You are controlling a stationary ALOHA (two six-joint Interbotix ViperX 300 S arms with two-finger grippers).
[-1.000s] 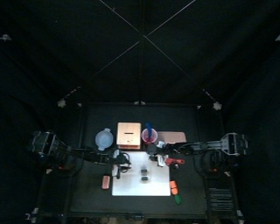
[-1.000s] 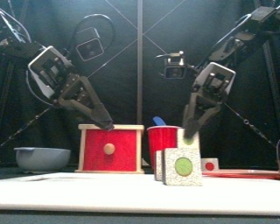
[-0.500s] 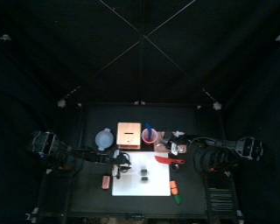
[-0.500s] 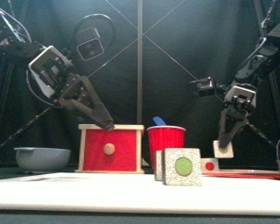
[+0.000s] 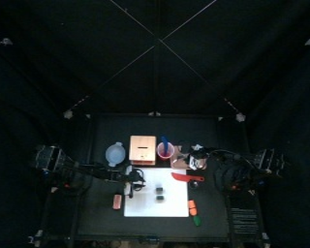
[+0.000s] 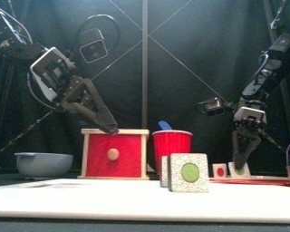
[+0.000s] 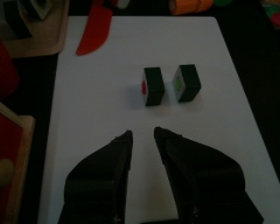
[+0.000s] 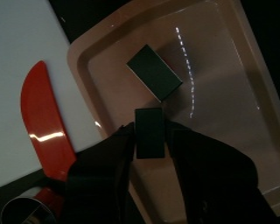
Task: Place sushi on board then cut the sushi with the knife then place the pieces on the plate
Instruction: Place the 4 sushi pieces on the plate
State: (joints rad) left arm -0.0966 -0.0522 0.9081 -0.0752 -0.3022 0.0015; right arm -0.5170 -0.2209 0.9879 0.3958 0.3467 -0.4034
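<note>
You had the right gripper (image 8: pixel 150 147) clamped on one sushi piece (image 8: pixel 149 129), jaws pinching its sides, hanging over the pink tray (image 8: pixel 230 52). A second piece (image 8: pixel 154 70) already stood upright on the tray just past the jaw tips, apart from the held one. The left gripper (image 7: pixel 145 138) hung over the white board (image 7: pixel 119 105) with its jaws only a narrow gap apart and nothing between them. Two more pieces (image 7: pixel 154 86) stood side by side straight ahead of its tips, not touching. The red knife (image 7: pixel 94 31) lay further out beyond them.

My worry was the drop. If you'd opened from too high, the block could've tumbled onto the second piece or skidded toward the tray's rim. It could also have stuck to one jaw and been dragged off on the way up.

The right wrist view gave you the grip and the gap to the piece ahead, which the front view didn't. The front view showed how low the gripper sat, though I couldn't tell from it whether the block touched the tray.
</note>
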